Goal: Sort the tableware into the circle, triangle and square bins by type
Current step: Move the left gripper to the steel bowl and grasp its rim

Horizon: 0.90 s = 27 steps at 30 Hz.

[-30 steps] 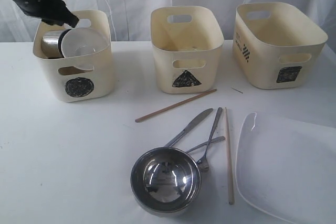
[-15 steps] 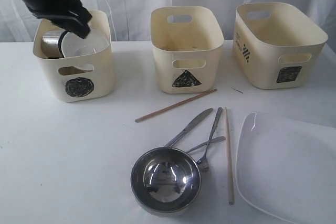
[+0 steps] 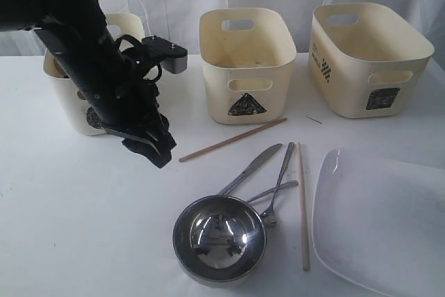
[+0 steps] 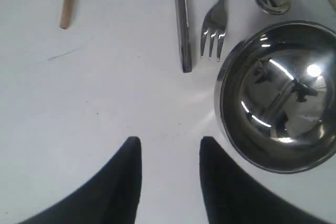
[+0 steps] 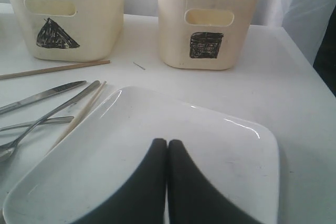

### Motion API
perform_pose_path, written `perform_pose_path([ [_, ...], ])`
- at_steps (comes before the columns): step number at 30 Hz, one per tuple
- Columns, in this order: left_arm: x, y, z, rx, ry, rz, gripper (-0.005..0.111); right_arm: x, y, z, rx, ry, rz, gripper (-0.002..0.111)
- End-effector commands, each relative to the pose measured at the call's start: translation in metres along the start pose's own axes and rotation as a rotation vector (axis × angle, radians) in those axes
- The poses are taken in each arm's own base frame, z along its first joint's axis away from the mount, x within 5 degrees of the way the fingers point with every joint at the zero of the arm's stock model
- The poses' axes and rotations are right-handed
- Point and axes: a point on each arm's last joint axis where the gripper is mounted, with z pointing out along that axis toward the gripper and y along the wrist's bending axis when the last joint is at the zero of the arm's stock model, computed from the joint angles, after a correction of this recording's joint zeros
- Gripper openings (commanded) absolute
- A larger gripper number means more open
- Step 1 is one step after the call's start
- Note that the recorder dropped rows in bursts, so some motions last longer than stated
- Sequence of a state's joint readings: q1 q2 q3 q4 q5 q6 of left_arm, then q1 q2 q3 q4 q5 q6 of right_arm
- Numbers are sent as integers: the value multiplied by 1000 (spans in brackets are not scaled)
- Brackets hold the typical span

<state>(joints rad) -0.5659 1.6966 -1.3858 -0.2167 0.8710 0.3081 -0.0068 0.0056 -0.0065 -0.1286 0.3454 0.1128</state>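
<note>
The left fingers (image 4: pixel 123 182) are open and hold nothing, above the tabletop (image 4: pixel 105 93), left of the steel bowl (image 4: pixel 278 95) and a bit farther back. The right fingers (image 5: pixel 181 182) are pressed together, empty, over the big white plate (image 5: pixel 210 145) on the right.

The left gripper (image 3: pixel 154 149) has swung down from 12 o'clock of the circle bin (image 3: pixel 132 24), where a second ago it hung at the tub's rim over a small white bowl and a steel mug. In the exterior view it is now low over the table (image 3: pixel 69 206), at about 5 o'clock from the bin. The end of a wooden chopstick (image 3: pixel 233 139) lies near its tip at 3 o'clock, and the steel bowl (image 3: pixel 219 238) is at 4 o'clock. The left arm (image 3: pixel 97 67) now covers most of the bin's front, most of its circle mark and what lies inside.
</note>
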Motion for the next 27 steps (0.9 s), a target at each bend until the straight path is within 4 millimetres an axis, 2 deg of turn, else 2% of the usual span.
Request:
perform_pose_path([
  [1, 0, -7, 3, 47, -44, -11, 45, 2, 0, 0, 2, -1, -3, 0],
  [6, -3, -11, 9, 119, -79, -35, 59, 2, 0, 0, 2, -1, -3, 0],
  [20, -7, -36, 64, 181, 54, 50, 60, 2, 0, 0, 2, -1, -3, 0],
  [27, -5, -34, 73, 165, 92, 72, 60, 2, 0, 0, 2, -1, -3, 0],
])
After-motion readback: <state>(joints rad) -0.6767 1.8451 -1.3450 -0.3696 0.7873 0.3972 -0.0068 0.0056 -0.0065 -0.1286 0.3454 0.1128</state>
